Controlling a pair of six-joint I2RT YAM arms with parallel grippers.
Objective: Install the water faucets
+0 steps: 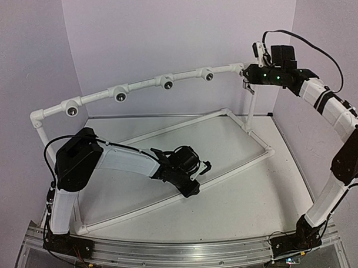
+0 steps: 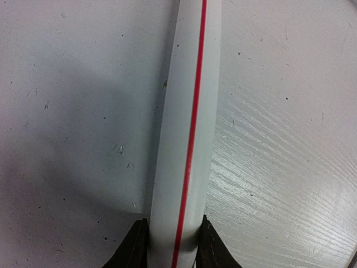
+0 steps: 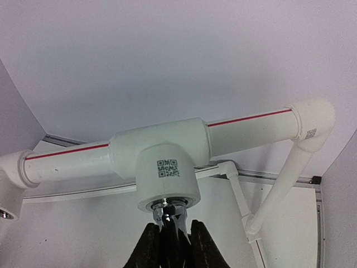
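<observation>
1 faucet point(image 3: 170, 215) in view: chrome, its end in the mouth of the tee point(image 3: 167, 167) at the right end of the top rail point(image 1: 142, 87). Can't tell how deep it sits. Right gripper point(image 3: 173, 230) is clamped on it, one finger tight on each side of the chrome body.

4 open sockets point(image 1: 120, 95) on the same rail, left of the tee, dark holes facing the arms. The right wrist view catches the edge of the nearest one.

2 arms. The left one lies low over the tabletop point(image 1: 257, 190). Left gripper point(image 2: 172, 248) is narrow, pinched on the front base pipe point(image 2: 187, 111), which is white with a red stripe. One finger each side, touching.

Around:
- White pipe frame: base loop flat on the tabletop, corner posts carrying the rail.
- Elbow point(image 3: 312, 120) just right of the tee. A post point(image 3: 279, 184) drops from it to the base, close beside the right gripper, the tightest spot.
- 2 QR stickers, one on the tee and one on the elbow.
- Black cable point(image 1: 317, 44) loops above the right wrist.
- Pale walls behind and on both sides.
</observation>
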